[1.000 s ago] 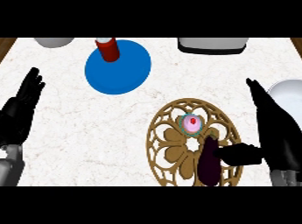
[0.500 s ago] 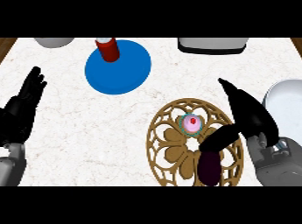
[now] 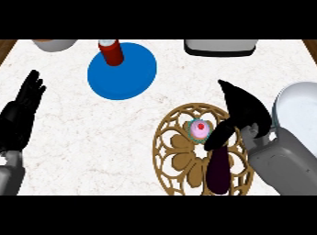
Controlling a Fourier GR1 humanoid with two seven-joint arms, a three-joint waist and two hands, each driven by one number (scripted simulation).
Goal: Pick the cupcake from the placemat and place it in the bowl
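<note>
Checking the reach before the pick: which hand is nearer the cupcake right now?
Right. The right hand hovers just beside the cupcake on the placemat, thumb reaching toward it. The left hand rests open far across the counter.

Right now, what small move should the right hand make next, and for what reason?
Probably the right hand should ease a little to the left and down, so that its open fingers come around the cupcake. The cupcake stands on the placemat, not yet gripped; the thumb is just beside it. The bowl waits at the right. The left hand rests open.
</note>
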